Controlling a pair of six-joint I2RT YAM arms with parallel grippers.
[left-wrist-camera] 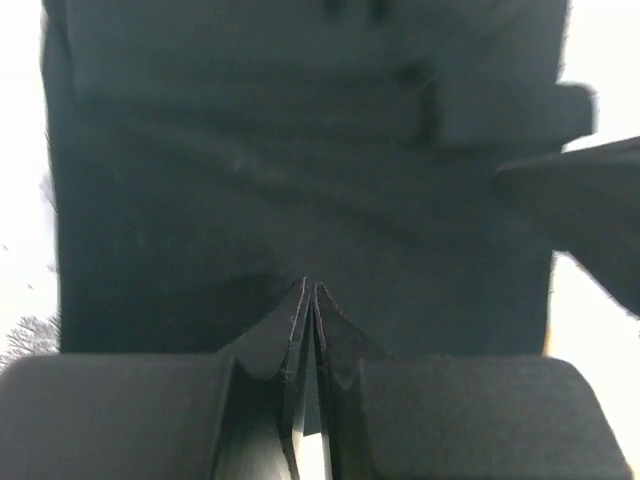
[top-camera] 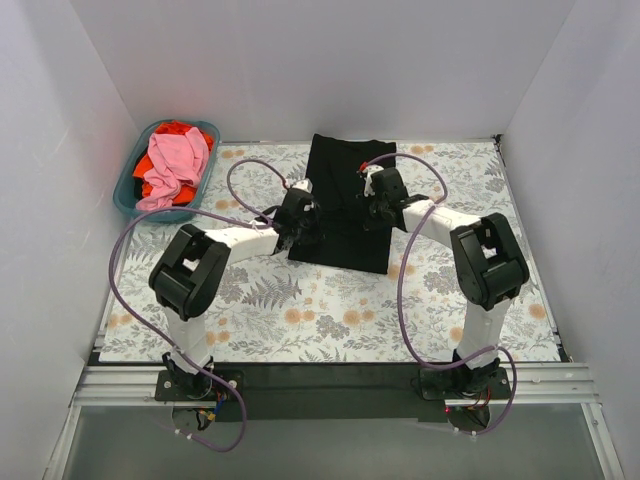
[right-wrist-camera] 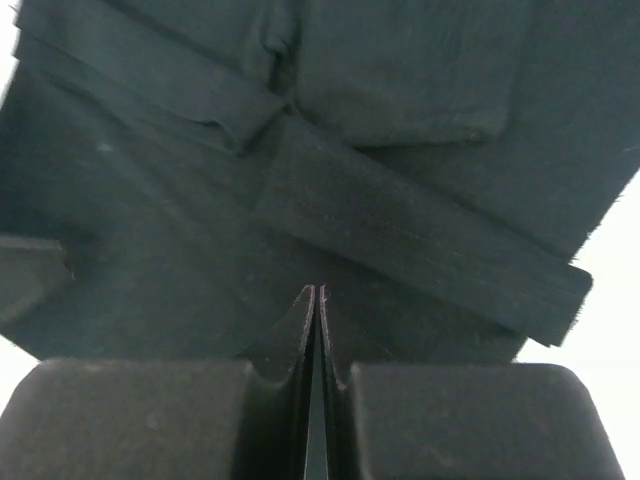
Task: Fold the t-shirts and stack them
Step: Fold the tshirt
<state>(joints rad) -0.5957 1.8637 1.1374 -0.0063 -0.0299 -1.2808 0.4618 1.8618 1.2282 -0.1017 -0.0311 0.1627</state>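
The black t-shirt lies flat on the floral table cover, its sides folded in to a long narrow shape. My left gripper hovers over its near-left part, shut and empty; in the left wrist view the fingertips meet above black cloth. Over the shirt's right middle is my right gripper, also shut with nothing between its tips. The right wrist view shows a folded sleeve band crossing the cloth. A pink t-shirt and an orange-red t-shirt lie crumpled in the basket.
A teal plastic basket stands at the back left corner of the table. White walls close in the left, back and right sides. The floral cover lies bare in front of the black shirt, and purple cables loop off both arms.
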